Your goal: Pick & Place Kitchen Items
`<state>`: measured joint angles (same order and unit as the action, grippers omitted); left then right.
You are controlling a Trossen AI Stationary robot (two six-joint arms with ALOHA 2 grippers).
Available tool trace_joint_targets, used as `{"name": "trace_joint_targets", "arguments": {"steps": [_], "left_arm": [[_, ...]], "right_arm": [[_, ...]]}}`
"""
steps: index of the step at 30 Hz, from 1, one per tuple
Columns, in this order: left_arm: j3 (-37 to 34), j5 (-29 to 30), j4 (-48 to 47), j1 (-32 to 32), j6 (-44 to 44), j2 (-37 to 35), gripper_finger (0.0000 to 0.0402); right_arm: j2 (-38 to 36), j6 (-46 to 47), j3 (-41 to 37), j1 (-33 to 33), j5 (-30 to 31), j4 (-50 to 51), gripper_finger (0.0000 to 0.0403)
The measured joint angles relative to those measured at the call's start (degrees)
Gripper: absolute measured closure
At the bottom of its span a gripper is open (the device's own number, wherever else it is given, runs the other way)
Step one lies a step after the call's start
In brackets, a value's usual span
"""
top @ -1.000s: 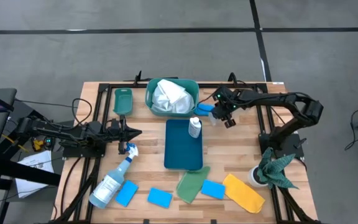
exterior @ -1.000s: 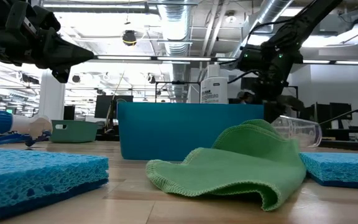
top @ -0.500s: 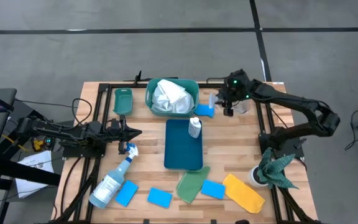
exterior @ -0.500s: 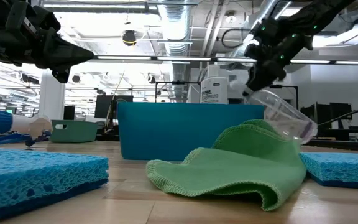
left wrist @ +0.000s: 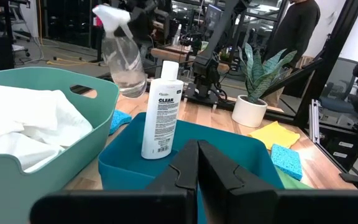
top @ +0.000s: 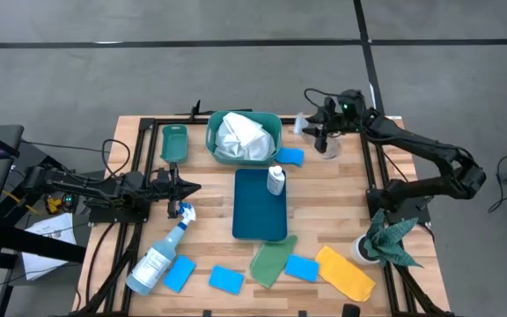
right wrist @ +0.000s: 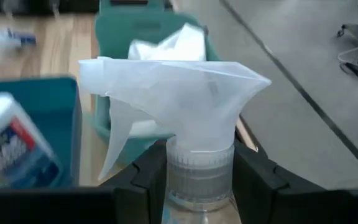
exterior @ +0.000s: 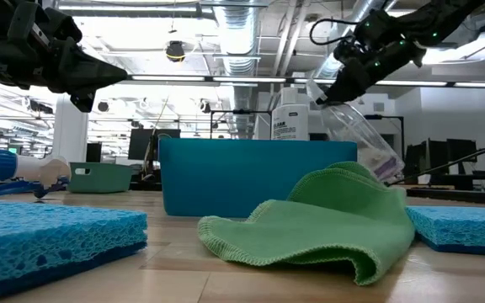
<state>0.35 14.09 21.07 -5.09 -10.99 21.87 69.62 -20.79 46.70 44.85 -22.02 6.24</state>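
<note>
Clear plastic spray bottle (right wrist: 185, 106), with a white trigger head, was held by its ribbed neck in the right gripper's (top: 321, 134) jaws, tilted above the wooden surface (top: 341, 189) near the teal bin (top: 216, 145). Left gripper (top: 186, 187) was kept closed, empty.

clear spray bottle with white trigger (right wrist: 185, 118) lifted, tilted, at table's far right corner, beside green bin of white cloth (top: 240, 136).
</note>
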Motion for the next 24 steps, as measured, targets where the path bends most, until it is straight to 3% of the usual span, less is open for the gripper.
{"name": "trace_joint_targets", "arguments": {"steps": [6,13,24], "left_arm": [[-0.01,0.00,0.00,0.00,0.00,-0.01,0.0401],[-0.01,0.00,0.00,0.01,-0.01,-0.02,0.0401],[-0.01,0.00,0.00,0.00,0.00,-0.01,0.0401]], "right_arm": [[-3.41,8.37,-6.79,0.75,0.01,-15.66,0.0272],[-11.21,14.68,-17.66,0.70,5.12,-29.05,0.0272],[-22.47,21.05,-35.16,-3.58,20.21,-46.95,0.0272]]}}
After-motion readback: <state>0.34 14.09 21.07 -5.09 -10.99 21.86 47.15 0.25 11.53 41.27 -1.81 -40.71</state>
